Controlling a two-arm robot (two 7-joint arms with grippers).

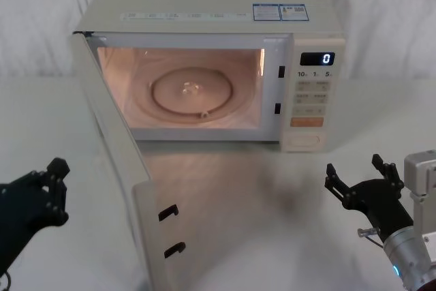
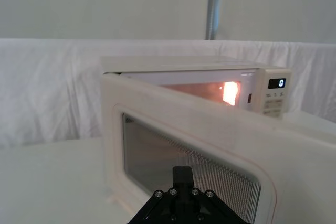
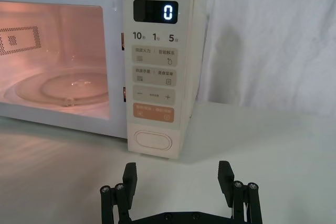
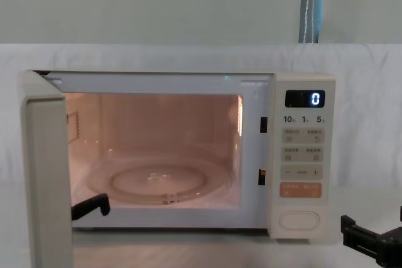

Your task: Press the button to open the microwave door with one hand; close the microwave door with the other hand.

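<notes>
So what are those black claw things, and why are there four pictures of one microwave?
The claws are a robot's two hands, called grippers. Four cameras look at once: one on its head, one on its chest, one on each wrist. The microwave sits on a white table, lit inside, its door swung wide open. The right gripper hovers open in front of the wide oval button. The left gripper waits beside the door's outer face. Neither holds anything.
</notes>
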